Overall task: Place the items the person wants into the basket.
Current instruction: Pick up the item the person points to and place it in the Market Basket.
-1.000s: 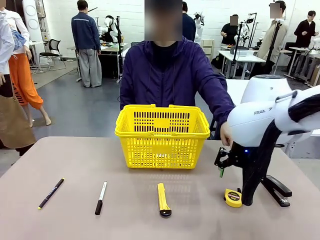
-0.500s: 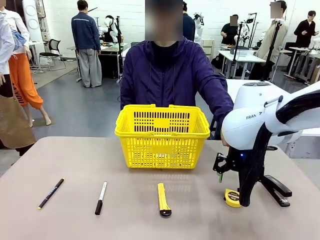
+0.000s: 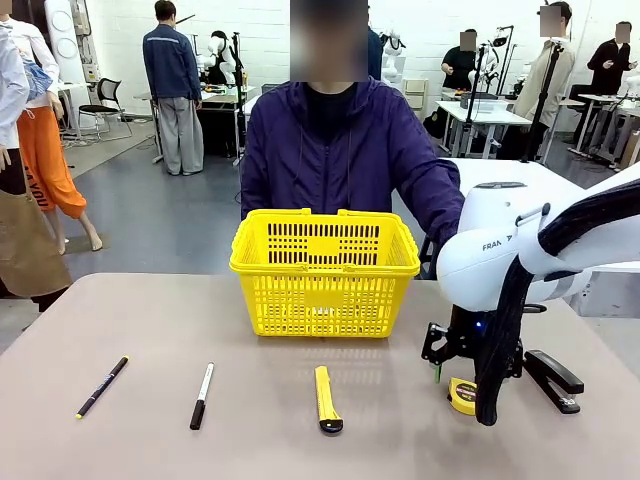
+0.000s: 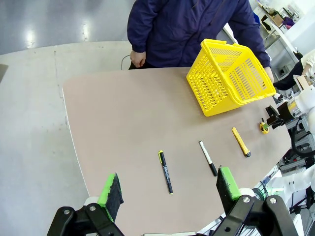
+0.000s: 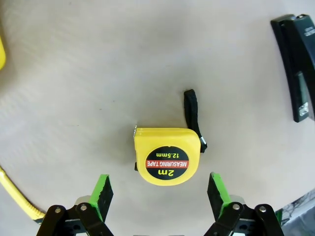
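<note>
I see my right hand [image 5: 158,189] wide open over the tape measure [image 5: 167,155] on the table [image 5: 74,73], my left hand [image 4: 170,189] wide too, both holding nothing

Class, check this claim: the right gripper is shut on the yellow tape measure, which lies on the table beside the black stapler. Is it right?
No. The right gripper is open: the right wrist view shows its green pads apart, either side of the yellow tape measure and clear of it. The tape measure does lie on the table beside the black stapler.
</note>
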Available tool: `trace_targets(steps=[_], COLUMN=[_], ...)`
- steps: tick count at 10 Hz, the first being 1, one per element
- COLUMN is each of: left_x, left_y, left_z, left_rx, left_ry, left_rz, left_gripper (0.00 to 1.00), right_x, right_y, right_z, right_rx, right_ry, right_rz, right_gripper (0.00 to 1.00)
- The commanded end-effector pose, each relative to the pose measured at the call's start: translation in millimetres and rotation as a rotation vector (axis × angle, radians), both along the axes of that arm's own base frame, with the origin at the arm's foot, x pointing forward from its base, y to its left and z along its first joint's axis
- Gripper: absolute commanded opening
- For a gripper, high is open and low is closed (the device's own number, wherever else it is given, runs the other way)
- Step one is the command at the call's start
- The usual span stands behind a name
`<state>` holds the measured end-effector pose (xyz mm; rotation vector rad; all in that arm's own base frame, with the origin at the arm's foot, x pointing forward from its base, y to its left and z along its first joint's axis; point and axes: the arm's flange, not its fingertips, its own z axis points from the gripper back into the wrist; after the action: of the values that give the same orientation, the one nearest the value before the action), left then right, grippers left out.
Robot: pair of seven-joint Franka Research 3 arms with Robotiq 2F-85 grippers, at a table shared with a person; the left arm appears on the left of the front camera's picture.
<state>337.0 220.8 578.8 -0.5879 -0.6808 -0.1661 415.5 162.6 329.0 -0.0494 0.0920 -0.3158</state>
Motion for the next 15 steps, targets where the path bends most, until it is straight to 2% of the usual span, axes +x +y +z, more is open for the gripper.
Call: trace_targets(steps=[1,15], left_x=[0.3,0.3], left_y=[1.8,1.8], left_z=[-0.4,-0.4], left_rx=[-0.010,-0.010], left_ry=[-0.024,-0.024], left_rz=[-0.016,-0.016], left_gripper=[1.00,1.00], right_x=[5.5,1.4], right_y=[-2.5,-16.8], right_z=[-9.7,-20.2], right_rx=[-0.028,0.076], right_ry=[0.016,-0.007], right_rz=[0.046,0.161], right_gripper=[1.00,1.00])
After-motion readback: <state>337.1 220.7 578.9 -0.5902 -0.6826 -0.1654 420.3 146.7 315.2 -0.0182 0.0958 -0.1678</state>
